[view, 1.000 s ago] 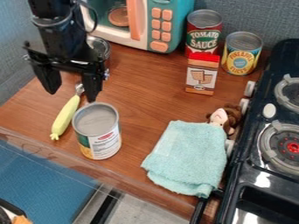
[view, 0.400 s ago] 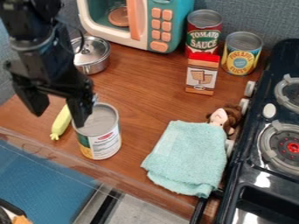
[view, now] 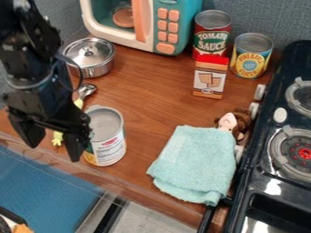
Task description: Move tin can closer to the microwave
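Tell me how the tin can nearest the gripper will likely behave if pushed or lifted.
The tin can will probably stay stiff in a grip, since its round wall looks like undented metal. Its smooth, curved label might slip a little. Standing upright on the wooden counter, it should slide under a low push but could tip under a high one.

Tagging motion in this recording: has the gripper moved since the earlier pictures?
Yes; the gripper has moved away from the microwave and toward the near edge of the counter.
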{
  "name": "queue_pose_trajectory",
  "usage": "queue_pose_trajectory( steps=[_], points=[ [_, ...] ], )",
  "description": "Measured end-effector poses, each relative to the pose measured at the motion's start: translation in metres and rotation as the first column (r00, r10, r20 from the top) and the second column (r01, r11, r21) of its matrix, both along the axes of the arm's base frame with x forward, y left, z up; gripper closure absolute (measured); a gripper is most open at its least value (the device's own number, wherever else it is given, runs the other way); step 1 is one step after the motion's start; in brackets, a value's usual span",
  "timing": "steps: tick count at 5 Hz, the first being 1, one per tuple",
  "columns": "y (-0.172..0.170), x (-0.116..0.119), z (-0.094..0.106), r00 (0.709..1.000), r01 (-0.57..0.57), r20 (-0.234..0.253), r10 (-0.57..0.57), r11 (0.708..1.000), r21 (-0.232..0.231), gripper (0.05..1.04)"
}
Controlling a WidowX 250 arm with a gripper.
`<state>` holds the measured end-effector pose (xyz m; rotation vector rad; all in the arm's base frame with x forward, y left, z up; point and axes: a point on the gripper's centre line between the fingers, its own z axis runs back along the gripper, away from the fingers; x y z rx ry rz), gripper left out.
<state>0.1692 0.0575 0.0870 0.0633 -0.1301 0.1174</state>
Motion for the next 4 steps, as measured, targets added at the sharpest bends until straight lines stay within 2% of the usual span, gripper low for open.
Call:
queue_pose_trajectory(
  steps=[1, 3, 4],
  points=[
    [-0.001, 0.004, -0.009, 1.000, 0.014, -0.017, -0.014, 1.000, 0.012, 0.084],
    [-0.007, 0.009, -0.044, 0.997, 0.046, -0.069, -0.044, 0.999, 0.025, 0.084],
    [-0.008, 0.011, -0.047, 0.997, 0.044, -0.060, -0.043, 0.999, 0.025, 0.084]
  ],
)
